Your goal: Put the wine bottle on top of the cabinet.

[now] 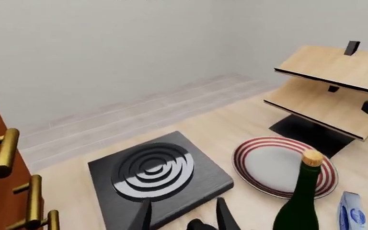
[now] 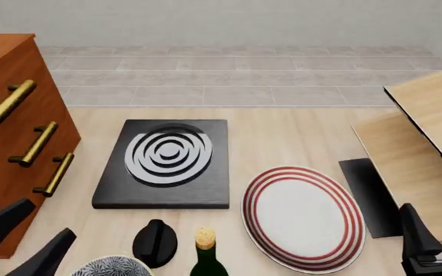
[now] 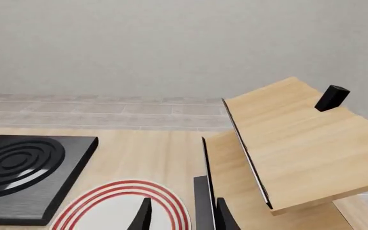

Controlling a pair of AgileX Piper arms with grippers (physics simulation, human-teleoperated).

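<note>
The left fingers (image 2: 23, 238) are at the very front, spread apart and holding nothing. Just to their right stands the wine bottle (image 2: 206, 256), upright on the tabletop (image 2: 275, 138), beside a black knob (image 2: 155, 241). The cabinet (image 2: 6, 115) rises right beside the left fingers, on their left. The right fingers (image 2: 436, 224) are apart and empty too, near the striped plate (image 2: 301, 215) and the pale boards (image 2: 428, 144).

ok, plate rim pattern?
White plate with concentric red stripes around the rim, centre plain. Front view shows it best.
</note>
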